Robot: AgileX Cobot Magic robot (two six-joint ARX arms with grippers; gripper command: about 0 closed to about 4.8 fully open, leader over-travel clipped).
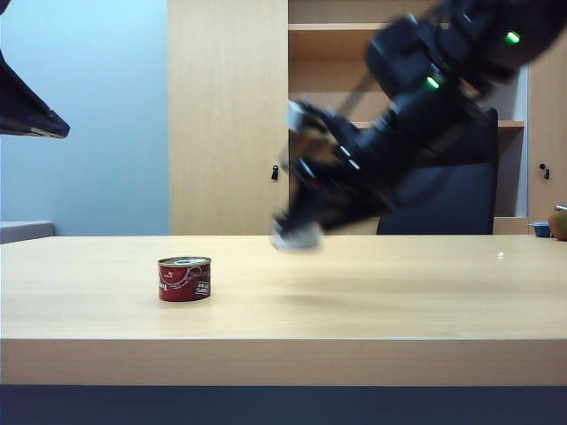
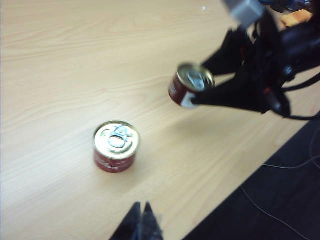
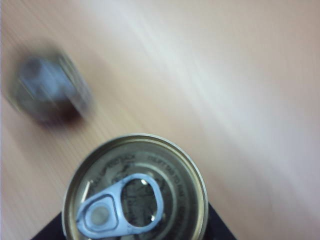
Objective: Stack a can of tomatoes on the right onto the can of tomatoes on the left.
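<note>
The short red tomato can with a gold pull-tab lid point(image 1: 184, 278) standing upright on the pale wooden table point(image 1: 372, 301) is the landmark here, and the coming move turns on how the carried can lies from it. The second red tomato can with the same gold ring-pull lid point(image 2: 190, 85) hangs in the air up and to the right of that landmark in the exterior view, clear of the tabletop and well apart from it, so by my judgement it must travel leftward and then down. The right gripper point(image 2: 196, 92), black and blurred, has its jaws drawn in around the sides of the carried can, gripping it rather than gaping; its lid point(image 3: 135, 192) fills the near part of the right wrist view, with the landmark can a blurred shape point(image 3: 50, 90) beyond. The carried can's axis looks somewhat tilted in the left wrist view, whereas the landmark's is vertical, so the two will need lining up. The right arm is plainly the nearer and the working one. The left gripper point(image 2: 141, 224) hovers well away from the landmark can, above the table; its dark fingertips appear pressed together with nothing between them. Both cans look identical: squat, red-labelled, undented, flat-lidded.
</note>
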